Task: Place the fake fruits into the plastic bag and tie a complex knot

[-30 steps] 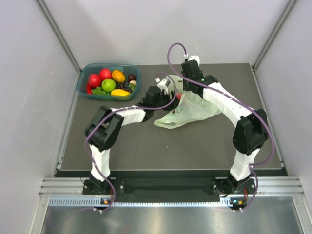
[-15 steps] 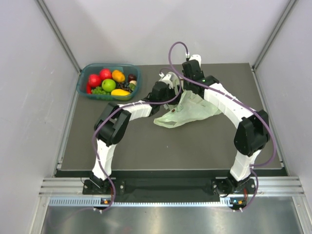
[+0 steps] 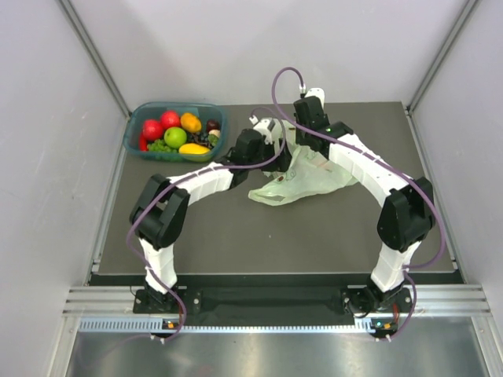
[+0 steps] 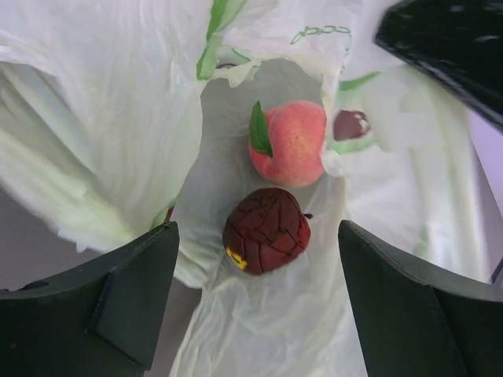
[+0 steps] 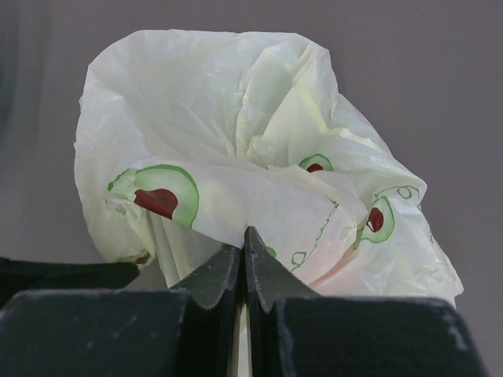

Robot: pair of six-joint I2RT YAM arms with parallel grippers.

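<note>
The bag [image 3: 306, 177] lies crumpled on the dark worktop [image 3: 236, 236], right of centre, its mouth toward the far side where both arms meet.

The left hand [image 3: 269, 129] hangs over that mouth with its 2 fingers [image 4: 126, 298] wide apart and gripping nothing. Seen from its wrist, 2 fruits lie on the pale plastic inside the opening: a peach [image 4: 291, 143] with a green leaf, and just nearer the camera a dark red fruit [image 4: 266, 229] with a cracked skin. The 2 sit close together; whether they touch I cannot tell.

The right hand [image 5: 245, 239] is pinched together on a fold of the bag's edge, holding the plastic up so that it billows above the fingers. Green and brown avocado prints show on that side.

At the far left corner stands the teal tub [image 3: 135, 135], well apart from the bag. In it are 2 red apples [image 3: 153, 129], a green apple [image 3: 175, 137], an orange [image 3: 191, 122], a mango [image 3: 194, 149] and grapes [image 3: 159, 146].
</note>
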